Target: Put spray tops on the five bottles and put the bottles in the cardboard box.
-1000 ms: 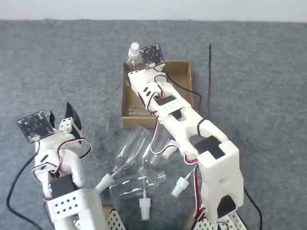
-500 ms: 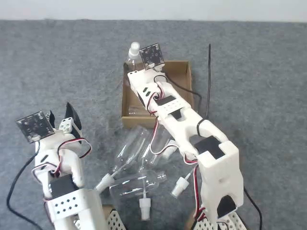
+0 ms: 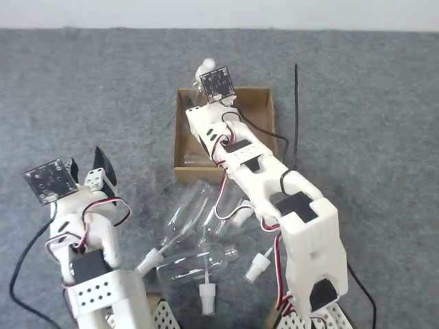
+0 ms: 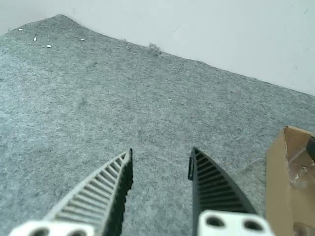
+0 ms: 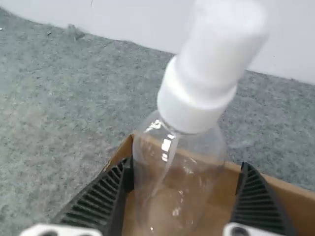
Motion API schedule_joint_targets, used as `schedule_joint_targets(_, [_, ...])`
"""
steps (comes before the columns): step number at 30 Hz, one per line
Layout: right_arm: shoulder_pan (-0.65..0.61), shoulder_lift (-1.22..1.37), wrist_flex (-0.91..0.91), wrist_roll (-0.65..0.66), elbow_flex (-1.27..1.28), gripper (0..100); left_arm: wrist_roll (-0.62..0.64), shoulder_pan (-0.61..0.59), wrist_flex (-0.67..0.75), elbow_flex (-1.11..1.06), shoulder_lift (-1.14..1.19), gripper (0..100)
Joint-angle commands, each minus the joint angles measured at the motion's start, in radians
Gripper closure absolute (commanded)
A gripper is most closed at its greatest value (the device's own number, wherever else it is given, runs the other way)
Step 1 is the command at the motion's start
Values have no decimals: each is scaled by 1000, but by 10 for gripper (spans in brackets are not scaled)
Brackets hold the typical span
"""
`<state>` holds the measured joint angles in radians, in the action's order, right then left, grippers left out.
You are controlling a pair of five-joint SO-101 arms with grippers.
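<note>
Carpet (image 3: 82,89), grey and felted, covers the table, and the cardboard box (image 3: 180,140) sits at about 12 o'clock from its middle in the high view. The right arm (image 3: 274,185) stretches from 5 o'clock up over the box. In its wrist view the right gripper (image 5: 187,167) has its fingers (image 5: 106,196) on either side of a clear bottle (image 5: 172,191), opening around its body. The bottle wears a white spray top (image 5: 211,64) and leans, with its top past the box's far wall and its base hidden. From above, that top peeks out at the box's 12 o'clock edge, just behind the arm's camera board (image 3: 217,82). A faint clear shape (image 3: 195,161) lies inside the box near its 7 o'clock corner; I cannot tell what it is.

The left arm (image 3: 96,288) stands at 8 o'clock, well apart from the box. The left gripper (image 4: 161,151) has its fingers partly open above bare carpet.

At 6 o'clock, between the two arms, three loose bottles (image 3: 199,264) lie on their sides close together, with loose spray tops (image 3: 207,296) on the carpet beside them. A thin black cable (image 3: 297,110) lies near the box's 3 o'clock side
</note>
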<state>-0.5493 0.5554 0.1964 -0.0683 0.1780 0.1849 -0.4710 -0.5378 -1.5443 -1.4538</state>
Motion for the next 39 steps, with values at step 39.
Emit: schedule_joint_targets(39, [-33, -667, -374, 51, 400, 738, -5, -6, 34, 8, -14, 823])
